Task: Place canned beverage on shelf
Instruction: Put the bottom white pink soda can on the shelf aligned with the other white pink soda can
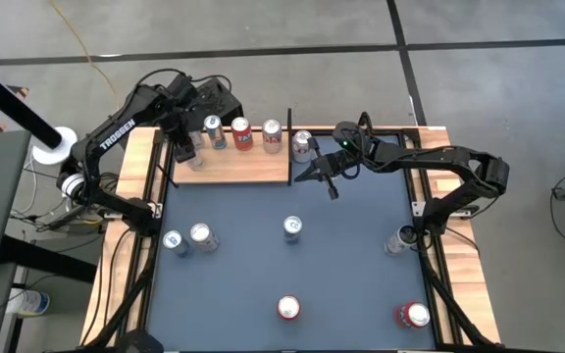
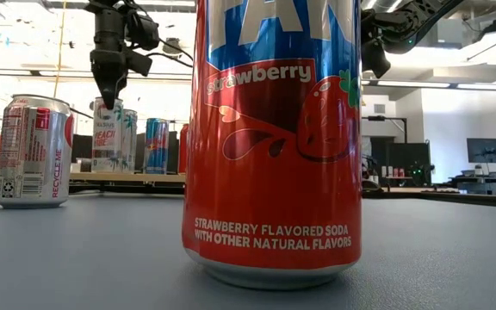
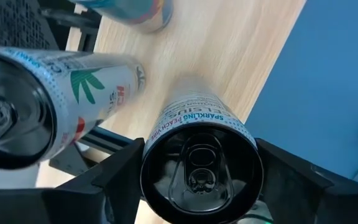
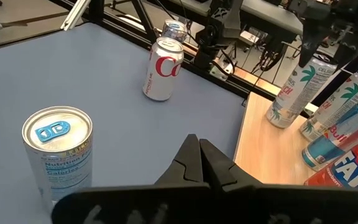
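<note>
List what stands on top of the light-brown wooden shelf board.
On the light-brown wood-grain shelf board stand upright drink cans: a slim white peach can between the left gripper's fingers, another slim white can, and a red can. The arm hides part of the board.

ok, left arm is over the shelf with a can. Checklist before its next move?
1. Peach can upright on the shelf: ok.
2. Left gripper centred over that can: ok.
3. Whether it grips the can or is free of it: cannot tell.
4. Gap to the palm-print can beside it: ok, narrow.
5. Right gripper shut, off the shelf's right edge, out of the way: ok.
</note>
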Controlling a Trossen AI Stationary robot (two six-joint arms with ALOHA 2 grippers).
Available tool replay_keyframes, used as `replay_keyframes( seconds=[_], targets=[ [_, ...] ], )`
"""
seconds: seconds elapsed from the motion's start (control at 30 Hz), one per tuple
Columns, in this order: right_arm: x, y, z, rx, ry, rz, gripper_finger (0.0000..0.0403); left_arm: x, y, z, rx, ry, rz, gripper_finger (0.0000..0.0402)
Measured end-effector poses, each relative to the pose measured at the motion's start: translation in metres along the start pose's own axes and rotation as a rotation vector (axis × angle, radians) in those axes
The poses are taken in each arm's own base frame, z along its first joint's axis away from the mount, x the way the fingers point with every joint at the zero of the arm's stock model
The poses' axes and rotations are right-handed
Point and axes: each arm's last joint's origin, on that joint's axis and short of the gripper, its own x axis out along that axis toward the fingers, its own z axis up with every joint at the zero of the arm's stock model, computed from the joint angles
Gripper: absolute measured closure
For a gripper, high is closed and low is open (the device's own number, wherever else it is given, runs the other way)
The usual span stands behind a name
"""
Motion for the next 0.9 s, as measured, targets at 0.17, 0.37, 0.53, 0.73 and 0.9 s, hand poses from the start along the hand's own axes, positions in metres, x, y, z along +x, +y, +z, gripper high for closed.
replay_keyframes(
  seconds=[0.17, 0.37, 0.53, 0.73, 0.9],
  targets=[
    [0.0, 0.0, 0.0, -0.001, 0.0, 0.0, 0.0403, 0.0, 0.0, 0.0, 0.099, 0.002, 0.003, 0.0144],
    [0.0, 0.0, 0.0, 0.0, 0.0, 0.0, 0.0403, 0.0, 0.003, 0.0, 0.135, -0.01, 0.014, 0.0144],
    [0.0, 0.0, 0.0, 0.0, 0.0, 0.0, 0.0403, 0.0, 0.006, -0.002, 0.133, -0.012, 0.016, 0.0144],
    [0.0, 0.0, 0.0, -0.001, 0.0, -0.001, 0.0403, -0.001, 0.011, -0.006, 0.129, 0.0, 0.01, 0.0143],
    [0.0, 0.0, 0.0, -0.003, -0.003, -0.003, 0.0403, -0.001, 0.013, -0.007, 0.129, -0.004, 0.005, 0.0143]
  ],
)
